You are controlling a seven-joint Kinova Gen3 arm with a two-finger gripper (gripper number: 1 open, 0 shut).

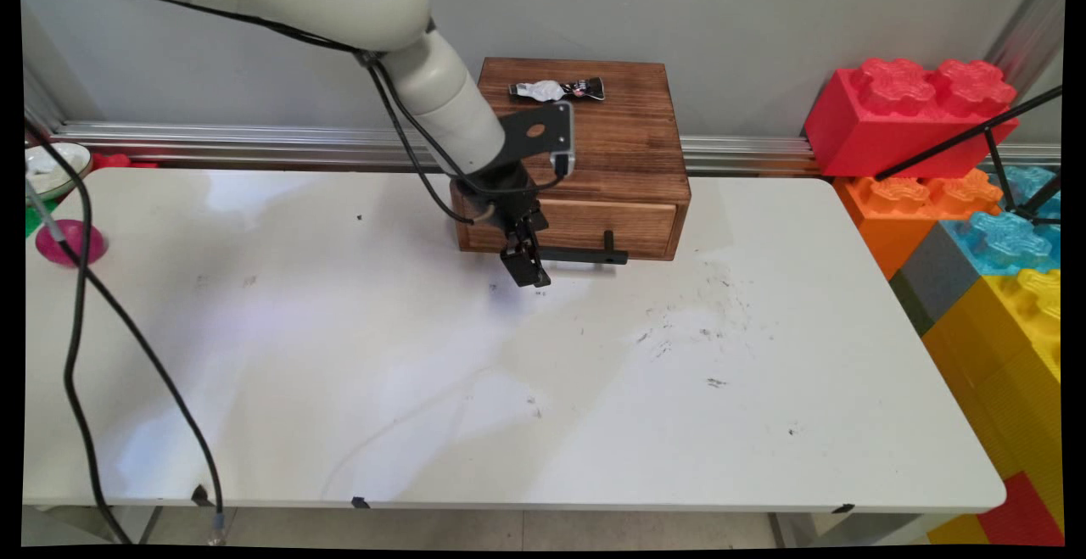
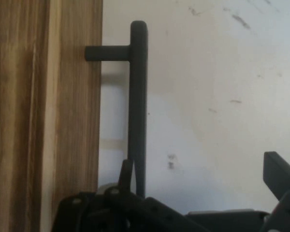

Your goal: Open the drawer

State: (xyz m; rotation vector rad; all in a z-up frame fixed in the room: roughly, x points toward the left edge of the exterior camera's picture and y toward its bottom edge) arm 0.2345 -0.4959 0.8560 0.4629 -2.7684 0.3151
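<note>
A wooden box with one drawer stands at the back of the white table. A black bar handle sticks out from the drawer front. My gripper hangs at the handle's left end, just above the tabletop, and is open. In the hand view the handle runs up the picture beside the wooden drawer front. It passes just inside one fingertip, while the other finger stands far off; the gripper holds nothing. A crumpled black-and-white wrapper lies on top of the box.
Large toy bricks, red, orange, blue and yellow, are stacked past the table's right end. A pink round object and a white bowl sit at the far left edge. Black cables hang across the left side.
</note>
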